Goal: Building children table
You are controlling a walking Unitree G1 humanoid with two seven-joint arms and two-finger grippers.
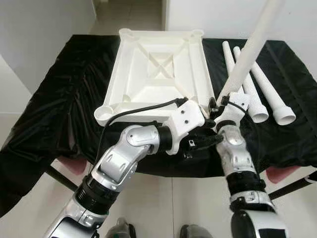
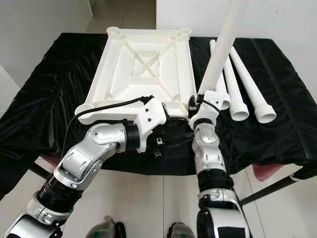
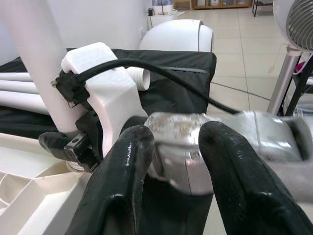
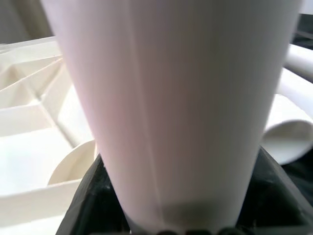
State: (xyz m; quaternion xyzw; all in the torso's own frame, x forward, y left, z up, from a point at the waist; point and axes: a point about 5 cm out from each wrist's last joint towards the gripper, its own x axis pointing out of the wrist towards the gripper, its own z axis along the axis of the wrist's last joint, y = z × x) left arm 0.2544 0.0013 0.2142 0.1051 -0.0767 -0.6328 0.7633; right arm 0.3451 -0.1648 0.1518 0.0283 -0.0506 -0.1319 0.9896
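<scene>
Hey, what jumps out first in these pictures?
The long white table leg stands out, held upright by the right gripper at the near right corner of the upside-down white tabletop. The left gripper reaches across to the right wrist, and three more legs lie on the black cloth.

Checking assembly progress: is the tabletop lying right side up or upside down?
Upside down. The tabletop lies on the black cloth with its ribbed underside and corner leg sockets facing up.

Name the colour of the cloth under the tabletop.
Black cloth, clearest in the left eye view, beneath the white tabletop.
</scene>
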